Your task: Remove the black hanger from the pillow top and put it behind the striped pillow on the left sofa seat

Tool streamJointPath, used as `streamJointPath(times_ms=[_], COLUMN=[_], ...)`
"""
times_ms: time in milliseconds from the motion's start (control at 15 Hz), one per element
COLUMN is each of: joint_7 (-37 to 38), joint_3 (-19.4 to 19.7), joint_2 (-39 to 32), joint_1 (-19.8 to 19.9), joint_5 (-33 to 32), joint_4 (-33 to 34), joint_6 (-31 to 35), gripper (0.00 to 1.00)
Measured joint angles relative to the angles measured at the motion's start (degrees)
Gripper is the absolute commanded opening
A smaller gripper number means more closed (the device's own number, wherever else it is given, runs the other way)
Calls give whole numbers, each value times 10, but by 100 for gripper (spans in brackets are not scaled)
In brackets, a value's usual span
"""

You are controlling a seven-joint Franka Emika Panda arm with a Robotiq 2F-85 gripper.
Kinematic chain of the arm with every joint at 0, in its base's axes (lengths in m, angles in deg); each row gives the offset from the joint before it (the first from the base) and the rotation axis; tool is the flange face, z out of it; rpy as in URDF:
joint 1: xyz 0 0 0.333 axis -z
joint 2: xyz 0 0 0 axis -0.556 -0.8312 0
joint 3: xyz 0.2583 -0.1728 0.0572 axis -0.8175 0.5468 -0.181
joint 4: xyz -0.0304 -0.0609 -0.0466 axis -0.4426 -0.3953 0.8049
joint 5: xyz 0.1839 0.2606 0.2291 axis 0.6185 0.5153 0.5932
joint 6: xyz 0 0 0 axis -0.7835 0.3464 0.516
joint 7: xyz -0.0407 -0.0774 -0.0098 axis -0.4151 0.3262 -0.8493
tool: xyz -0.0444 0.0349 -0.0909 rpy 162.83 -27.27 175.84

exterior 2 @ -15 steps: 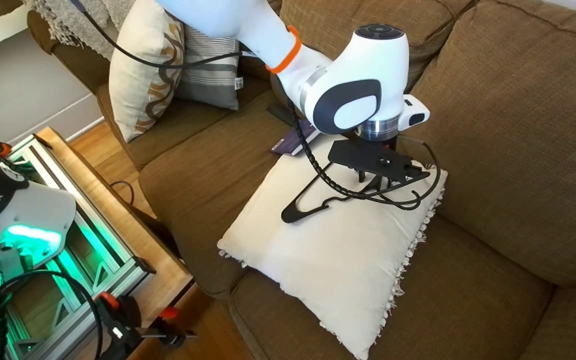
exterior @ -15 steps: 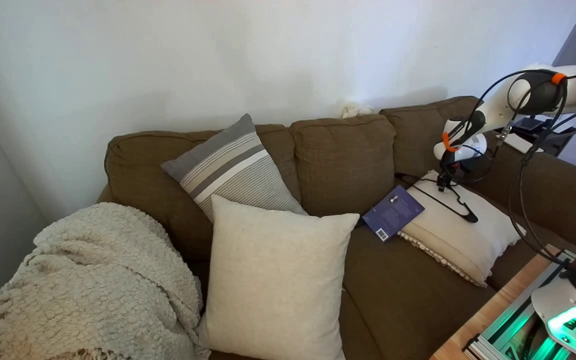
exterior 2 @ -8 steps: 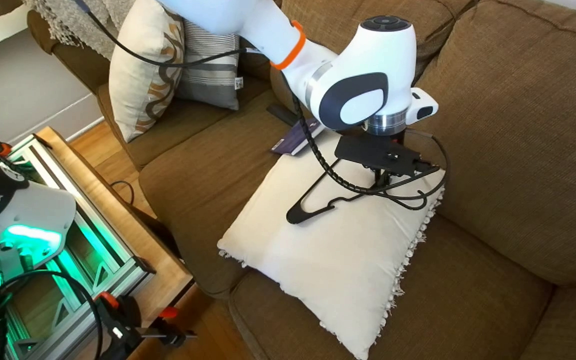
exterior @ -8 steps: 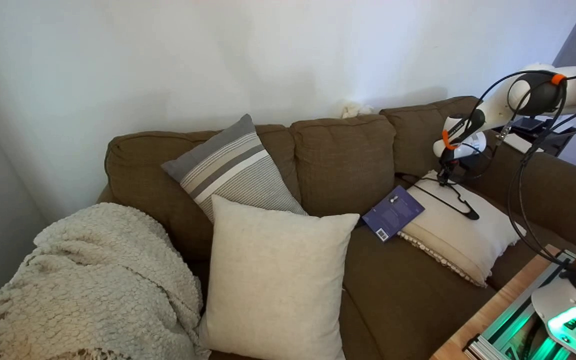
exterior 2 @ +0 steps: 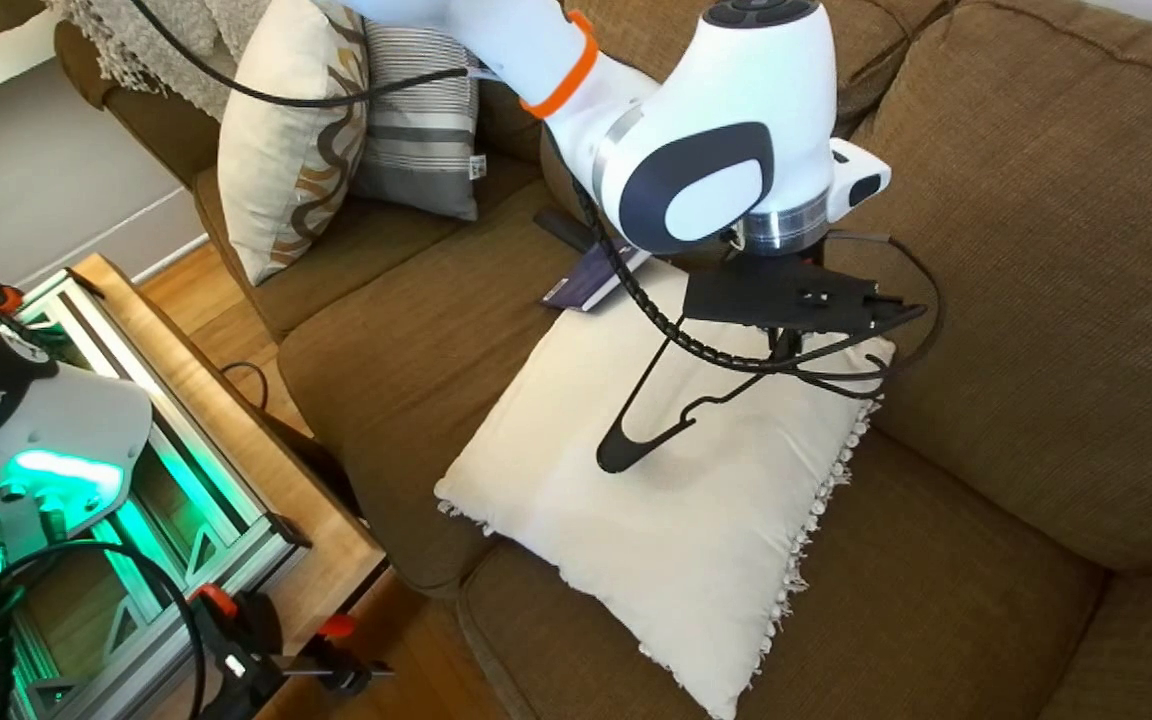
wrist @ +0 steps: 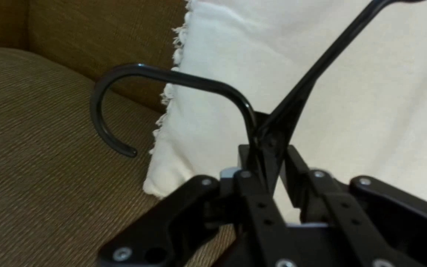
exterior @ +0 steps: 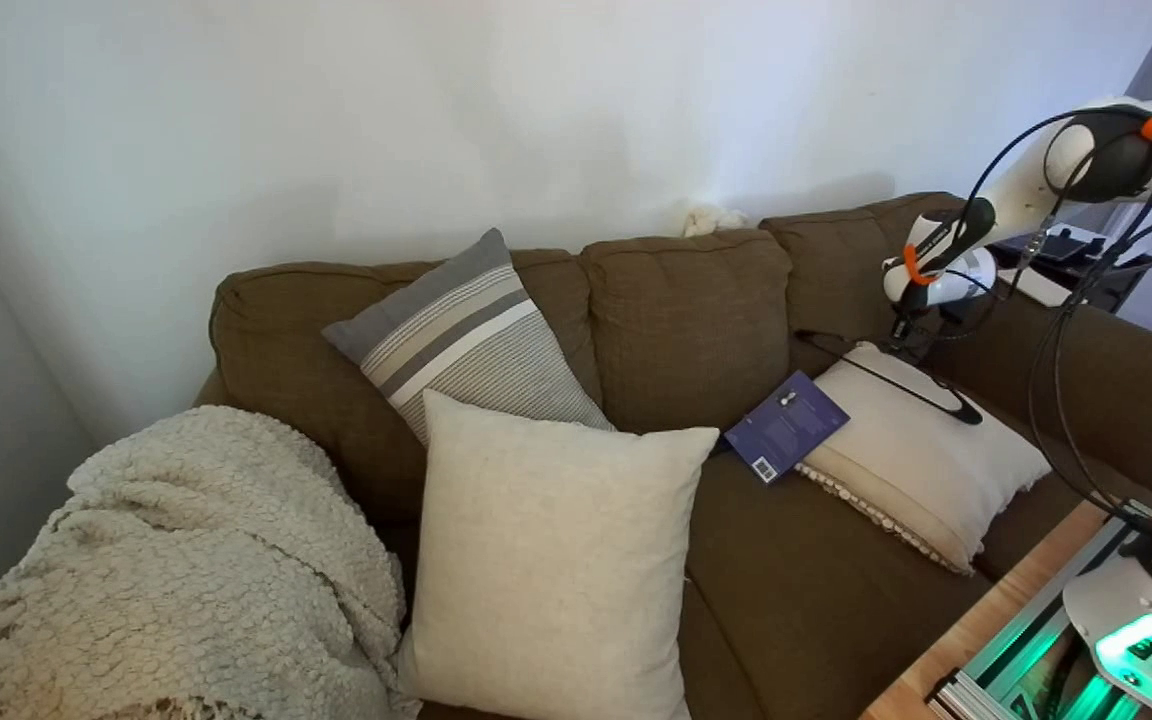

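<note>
Half a second ago the hanger (wrist: 280, 126) lay flatter over the pillow (exterior 2: 676, 540); now the arm (exterior 2: 736, 150) has risen and carried it up, tipped so that it shows much narrower in an exterior view. The fingers (wrist: 294, 163) are pinching it where the hook joins, the hook itself jutting free to one side. It is over the pillow, though I can't tell whether its low end still brushes the cloth. The pillow hasn't budged, nor has the purple booklet (exterior: 786, 425) just beside it.

All this is on a brown sofa (exterior: 816, 560). Over on the left seat (exterior 2: 366, 250), the striped pillow (exterior: 496, 345) leans askew, a big cream cushion (exterior: 561, 560) in front, a knobbly blanket (exterior: 206, 550) alongside. A pale wall (exterior: 536, 120) rises behind. Facing the seats, the robot's green-lit base (exterior 2: 26, 450) sits on a wooden table (exterior 2: 234, 430).
</note>
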Motion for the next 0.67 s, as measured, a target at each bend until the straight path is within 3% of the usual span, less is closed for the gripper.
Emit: streamJointPath(times_ms=[400, 533, 667], joint_7=[-39, -39, -46], joint_3=[4, 24, 74], joint_2=[141, 183, 219], joint_1=[3, -24, -86], joint_5=[-52, -84, -93], joint_4=[-174, -238, -303], joint_6=[219, 308, 399], gripper=[6, 6, 6])
